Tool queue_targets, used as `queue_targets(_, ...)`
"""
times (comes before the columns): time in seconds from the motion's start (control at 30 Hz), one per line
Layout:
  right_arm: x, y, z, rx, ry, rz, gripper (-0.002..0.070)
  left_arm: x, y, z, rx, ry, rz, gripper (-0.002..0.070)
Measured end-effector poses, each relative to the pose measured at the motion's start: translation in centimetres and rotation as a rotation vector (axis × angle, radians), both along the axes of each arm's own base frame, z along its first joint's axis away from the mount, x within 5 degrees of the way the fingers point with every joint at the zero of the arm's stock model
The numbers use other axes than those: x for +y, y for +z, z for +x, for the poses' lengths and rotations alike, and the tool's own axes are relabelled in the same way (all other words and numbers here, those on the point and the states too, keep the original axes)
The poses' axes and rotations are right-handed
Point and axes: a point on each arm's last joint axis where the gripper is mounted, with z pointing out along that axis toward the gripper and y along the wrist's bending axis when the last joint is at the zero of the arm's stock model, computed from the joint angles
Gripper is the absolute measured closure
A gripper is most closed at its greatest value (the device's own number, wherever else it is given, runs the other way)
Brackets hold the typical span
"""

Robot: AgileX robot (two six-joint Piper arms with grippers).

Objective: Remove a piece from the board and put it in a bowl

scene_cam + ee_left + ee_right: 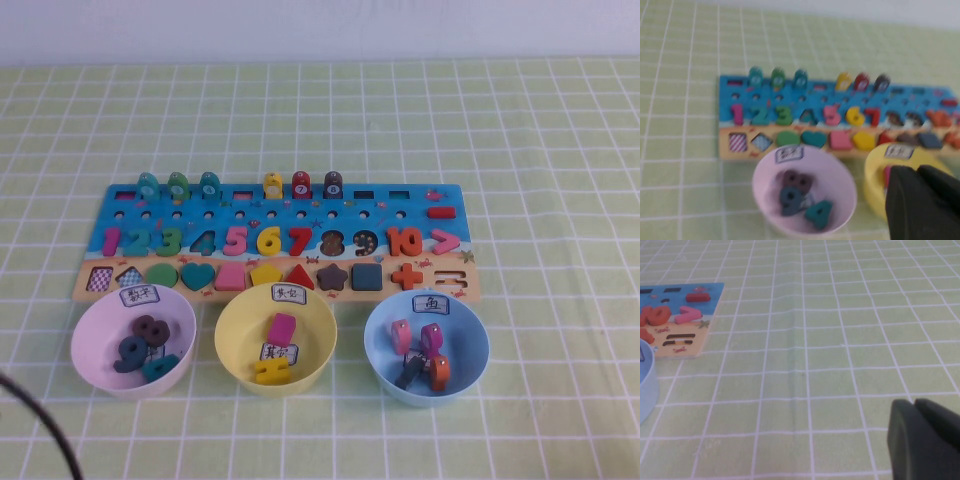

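The dark-teal heart piece [197,275] lies in its slot on the tan strip of the board [385,215], between a green disc and a pink square. It also shows in the left wrist view [813,138], where the board [727,95] lies beyond the bowls. The pale-yellow bowl [228,320] stands in front of the board's middle and holds a pink and a yellow piece. My left gripper [916,170] is shut and empty, over the near side of the table, short of the bowls. My right gripper [914,402] is shut and empty, low over bare cloth right of the board [695,335]. Neither gripper shows in the high view.
A lilac-pink bowl [85,335] with dark number pieces stands left of the yellow one, and a light-blue bowl [475,340] with several pieces stands right of it. Six pegs stand along the board's far edge. A black cable [40,420] crosses the near left corner. Green checked cloth covers the table.
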Motion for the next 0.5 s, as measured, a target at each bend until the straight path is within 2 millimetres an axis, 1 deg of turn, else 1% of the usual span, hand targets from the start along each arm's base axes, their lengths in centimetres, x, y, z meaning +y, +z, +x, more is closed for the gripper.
queue_targets(0.07,0.0,0.0,0.0,0.000,0.000,0.000,0.0694,-0.1,1.4,1.8,0.113,-0.019,0.122,0.0679)
queue_targets(0.13,0.0,0.0,0.0,0.000,0.000,0.000,0.0694,-0.4,2.2,3.9,0.219,-0.043,0.207,0.0679)
queue_targets(0.17,0.0,0.0,0.0,0.000,0.000,0.000,0.0694,-0.5,2.7,4.5,0.245,-0.054,0.234,0.0679)
queue_targets(0.23,0.0,0.0,0.0,0.000,0.000,0.000,0.0694,-1.0,3.1,7.1,0.341,-0.083,0.287,0.0679)
queue_targets(0.27,0.0,0.0,0.0,0.000,0.000,0.000,0.0694,-1.2,3.5,8.0,0.367,-0.095,0.303,0.0679)
queue_targets(0.4,0.0,0.0,0.0,0.000,0.000,0.000,0.0694,-2.7,3.3,12.8,0.493,-0.159,0.368,0.0679)
queue_targets(0.5,0.0,0.0,0.0,0.001,0.000,0.000,0.0694,-4.0,2.7,15.7,0.551,-0.199,0.409,0.0679)
